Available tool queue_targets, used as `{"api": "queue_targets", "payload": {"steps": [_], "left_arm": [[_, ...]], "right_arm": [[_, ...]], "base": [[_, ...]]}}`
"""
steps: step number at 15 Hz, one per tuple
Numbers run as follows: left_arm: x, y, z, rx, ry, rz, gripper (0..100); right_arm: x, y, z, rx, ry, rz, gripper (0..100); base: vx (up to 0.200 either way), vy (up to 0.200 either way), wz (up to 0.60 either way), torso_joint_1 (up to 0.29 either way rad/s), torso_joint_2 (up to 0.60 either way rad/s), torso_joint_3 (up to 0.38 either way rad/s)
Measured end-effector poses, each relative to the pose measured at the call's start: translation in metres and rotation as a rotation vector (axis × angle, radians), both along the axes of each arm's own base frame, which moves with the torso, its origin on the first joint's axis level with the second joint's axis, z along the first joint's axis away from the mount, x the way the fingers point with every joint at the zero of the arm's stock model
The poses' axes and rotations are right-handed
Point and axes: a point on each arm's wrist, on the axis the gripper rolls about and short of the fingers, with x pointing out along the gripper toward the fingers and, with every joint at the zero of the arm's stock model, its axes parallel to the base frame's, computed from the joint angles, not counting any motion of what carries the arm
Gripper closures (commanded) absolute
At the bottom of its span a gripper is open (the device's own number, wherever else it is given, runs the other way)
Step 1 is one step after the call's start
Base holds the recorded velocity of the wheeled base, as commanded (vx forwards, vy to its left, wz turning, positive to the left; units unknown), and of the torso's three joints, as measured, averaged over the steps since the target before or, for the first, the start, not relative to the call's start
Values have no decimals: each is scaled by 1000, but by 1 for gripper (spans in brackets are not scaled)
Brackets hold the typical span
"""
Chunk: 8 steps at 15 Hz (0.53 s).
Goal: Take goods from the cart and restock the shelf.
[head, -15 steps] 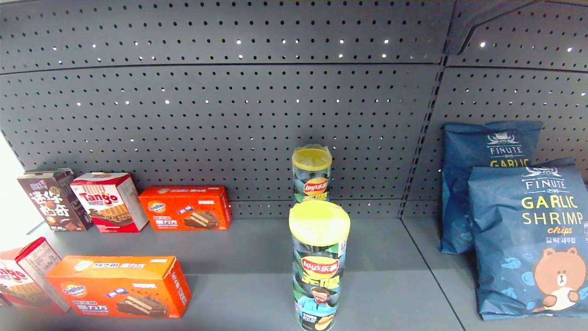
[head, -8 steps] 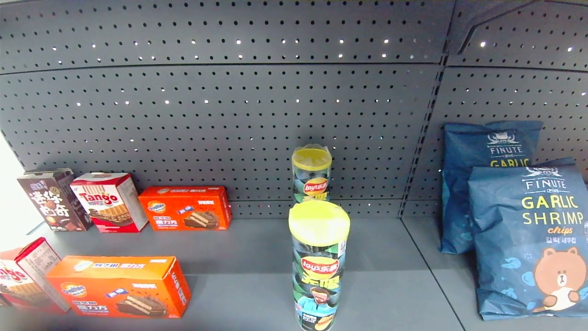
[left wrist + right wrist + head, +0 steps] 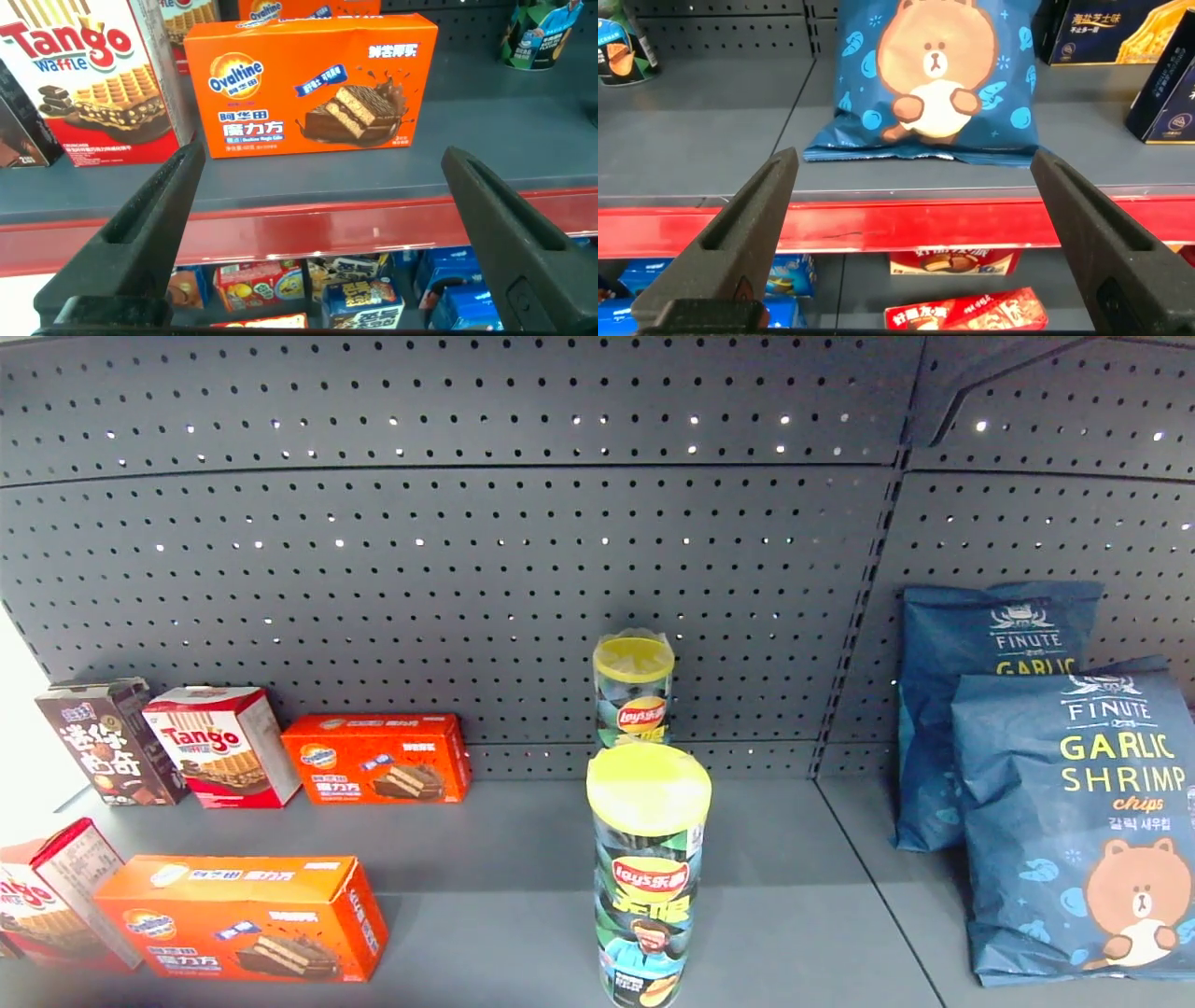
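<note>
From the head view, the shelf (image 3: 523,831) has 2 chip cans (image 3: 647,868) at 6 o'clock, orange boxes (image 3: 243,915) at 8 and blue bags (image 3: 1074,821) at 3.

In the left wrist view, the left gripper (image 3: 322,154) hangs released and empty before an orange box (image 3: 308,89).

In the right wrist view, the right gripper (image 3: 913,157) is likewise spread and empty, facing the bear bag (image 3: 934,75).

I'd draw both straight back, then bring cart goods to the bare shelf floor at 5 o'clock.

Dark grey perforated back panel (image 3: 448,569) behind the grey shelf (image 3: 504,840); light glints through some holes; an upright post (image 3: 854,663) divides two bays; white glare (image 3: 19,737) at far left; red strip (image 3: 308,224) edges the shelf's front.
</note>
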Motion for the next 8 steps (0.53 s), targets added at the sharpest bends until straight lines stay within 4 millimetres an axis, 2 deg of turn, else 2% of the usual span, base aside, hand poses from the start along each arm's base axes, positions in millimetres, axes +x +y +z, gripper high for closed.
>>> {"api": "queue_targets", "payload": {"steps": [8], "left_arm": [[0, 0, 0, 0, 0, 0, 0]], "right_arm": [[0, 0, 0, 0, 0, 0, 0]], "base": [[0, 0, 0, 0, 0, 0]]}}
